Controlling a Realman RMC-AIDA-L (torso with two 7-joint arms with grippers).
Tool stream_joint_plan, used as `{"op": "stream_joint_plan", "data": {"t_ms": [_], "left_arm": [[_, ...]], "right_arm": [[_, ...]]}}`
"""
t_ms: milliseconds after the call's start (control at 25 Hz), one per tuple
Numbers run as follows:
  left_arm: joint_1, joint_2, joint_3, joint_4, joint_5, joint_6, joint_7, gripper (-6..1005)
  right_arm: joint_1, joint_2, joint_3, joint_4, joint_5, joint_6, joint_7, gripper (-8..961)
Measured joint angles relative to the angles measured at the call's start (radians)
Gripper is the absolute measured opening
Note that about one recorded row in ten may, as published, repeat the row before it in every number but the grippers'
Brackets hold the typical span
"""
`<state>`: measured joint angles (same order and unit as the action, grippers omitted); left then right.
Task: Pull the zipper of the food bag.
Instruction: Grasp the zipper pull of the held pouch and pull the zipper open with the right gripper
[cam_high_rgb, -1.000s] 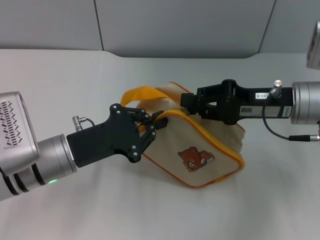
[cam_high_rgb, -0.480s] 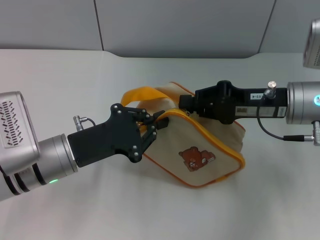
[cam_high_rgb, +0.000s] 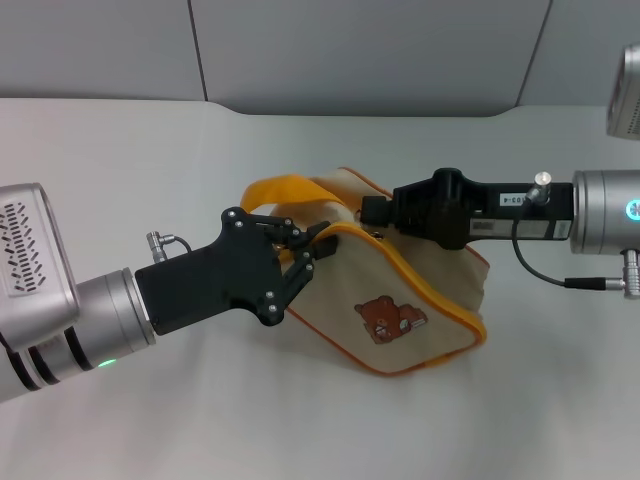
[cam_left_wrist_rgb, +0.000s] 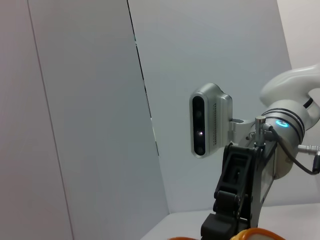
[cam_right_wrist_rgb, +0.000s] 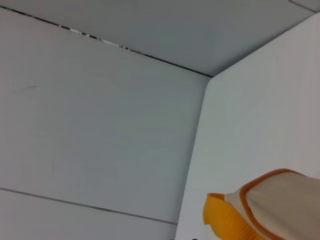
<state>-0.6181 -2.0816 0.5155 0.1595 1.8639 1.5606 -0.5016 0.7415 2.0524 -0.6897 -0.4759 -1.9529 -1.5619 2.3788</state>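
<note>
The food bag (cam_high_rgb: 400, 300), beige with orange-yellow piping and a brown bear patch (cam_high_rgb: 392, 318), lies mid-table. Its loop strap (cam_high_rgb: 285, 190) arches at the end towards my left arm. My left gripper (cam_high_rgb: 315, 247) is shut on that end of the bag, just below the strap. My right gripper (cam_high_rgb: 370, 211) reaches in from the right and is shut at the top zip edge. The zipper pull shows just below its fingertips. The right wrist view shows the bag's corner (cam_right_wrist_rgb: 285, 205) and the strap (cam_right_wrist_rgb: 225, 217). The left wrist view shows my right gripper (cam_left_wrist_rgb: 235, 200) from the front.
The bag rests on a white table (cam_high_rgb: 150, 150) with grey wall panels (cam_high_rgb: 350, 50) behind it. The right wrist's camera housing (cam_left_wrist_rgb: 207, 120) shows in the left wrist view. A cable (cam_high_rgb: 545, 270) hangs under the right wrist.
My right gripper has closed at about the same spot on the bag's top edge. The piping under it has shifted slightly. My left gripper has held still.
</note>
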Motion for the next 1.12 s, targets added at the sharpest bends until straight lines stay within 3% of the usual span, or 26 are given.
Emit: {"op": "stream_joint_plan", "data": {"t_ms": [1120], "left_arm": [[0.006,0.001,-0.029,0.000,-0.003,-0.031,-0.002,56]], "right_arm": [[-0.057,-0.007,0.021,-0.014,0.082,-0.037,-0.140,-2]]}}
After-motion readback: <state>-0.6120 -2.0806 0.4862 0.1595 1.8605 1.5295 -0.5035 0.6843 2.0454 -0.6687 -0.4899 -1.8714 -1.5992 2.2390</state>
